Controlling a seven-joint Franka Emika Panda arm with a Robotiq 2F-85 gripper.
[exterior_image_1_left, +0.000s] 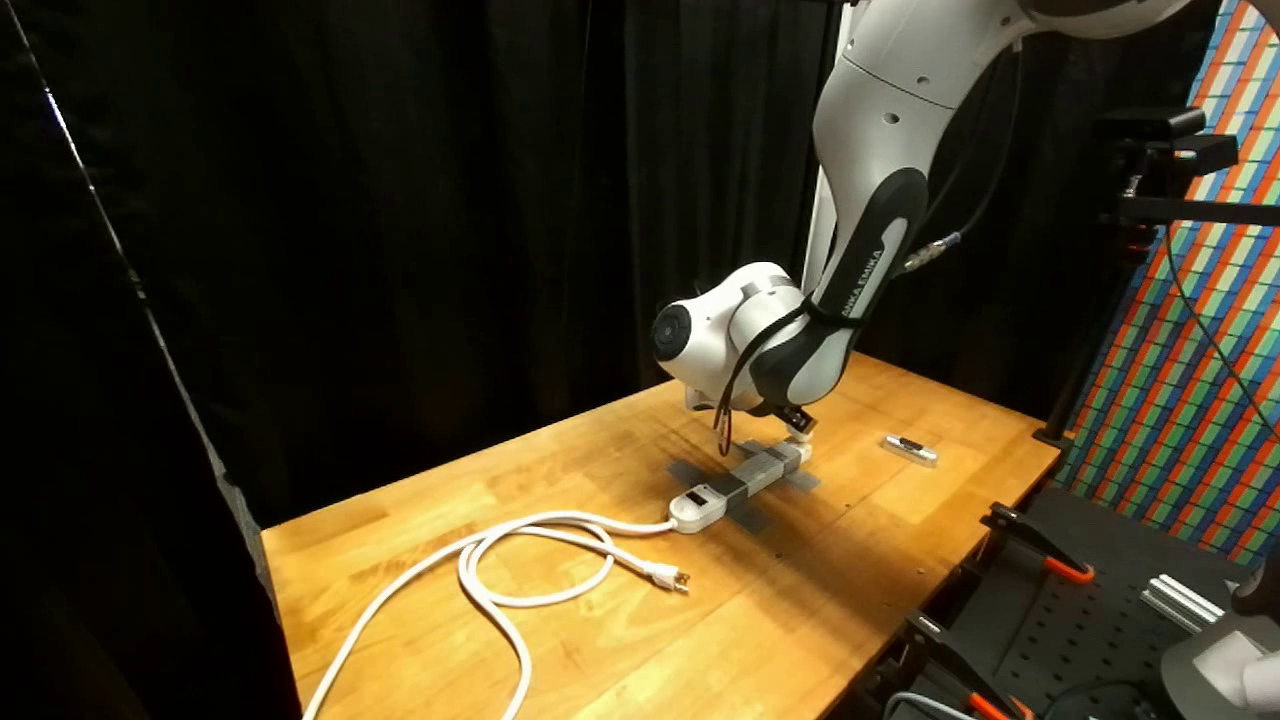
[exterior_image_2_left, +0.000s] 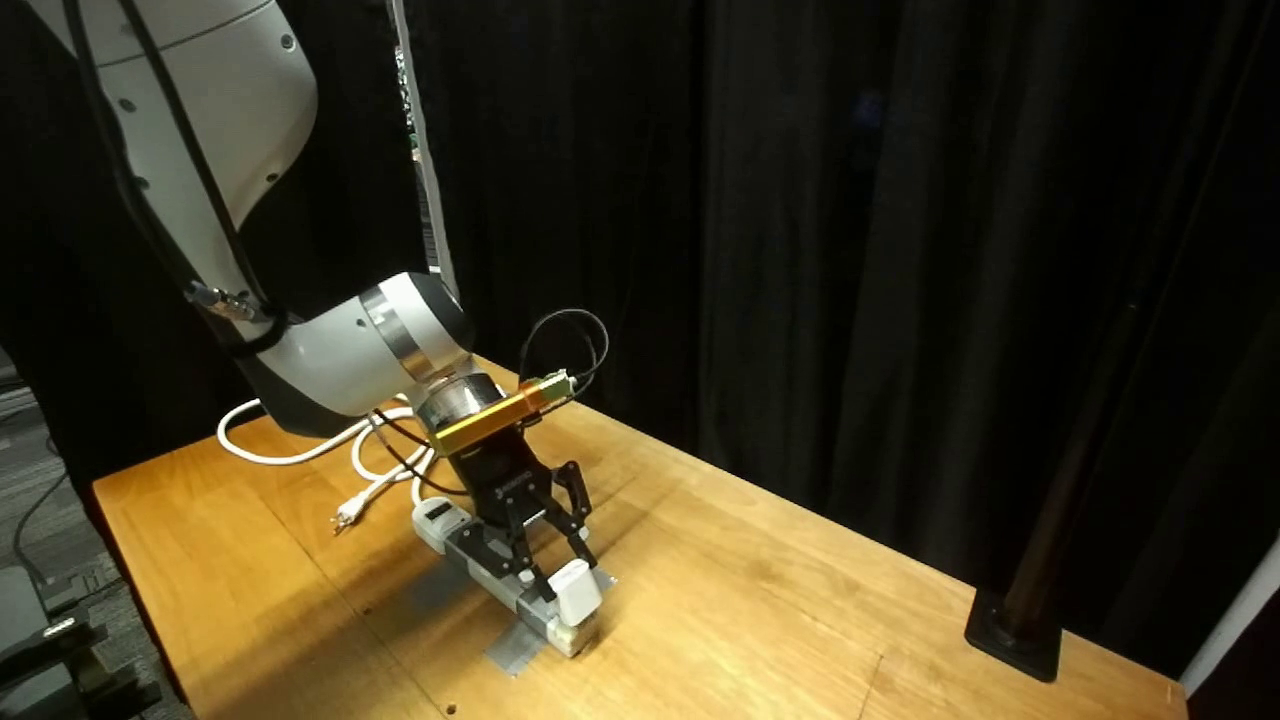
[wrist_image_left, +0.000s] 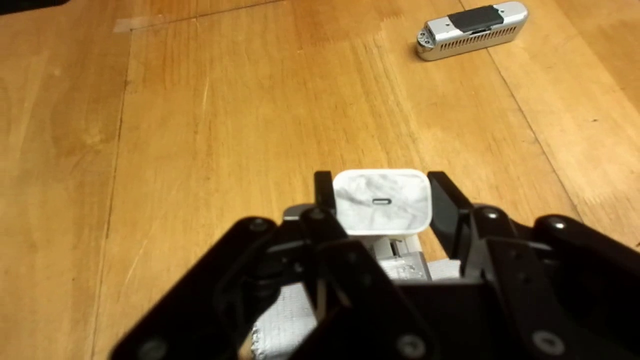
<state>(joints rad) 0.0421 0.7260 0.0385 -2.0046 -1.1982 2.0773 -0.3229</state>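
Claw (wrist_image_left: 381, 202): blurred in the wrist view and cut by its lower edge. White charger (wrist_image_left: 382, 220): back hidden behind its slotted face in the wrist view. Power strip (exterior_image_1_left: 693, 514): middle concealed under grey tape (exterior_image_1_left: 760, 474); largely blocked by the claw in the wrist view. White cord (exterior_image_1_left: 560, 517): cut off by the lower edge in an exterior view. Silver device (exterior_image_1_left: 910, 449): details too small to tell in an exterior view. Arm (exterior_image_1_left: 880, 130): top cut off in both exterior views. Dark object (wrist_image_left: 30, 4): cropped at the upper-left corner of the wrist view; identity cannot be told.
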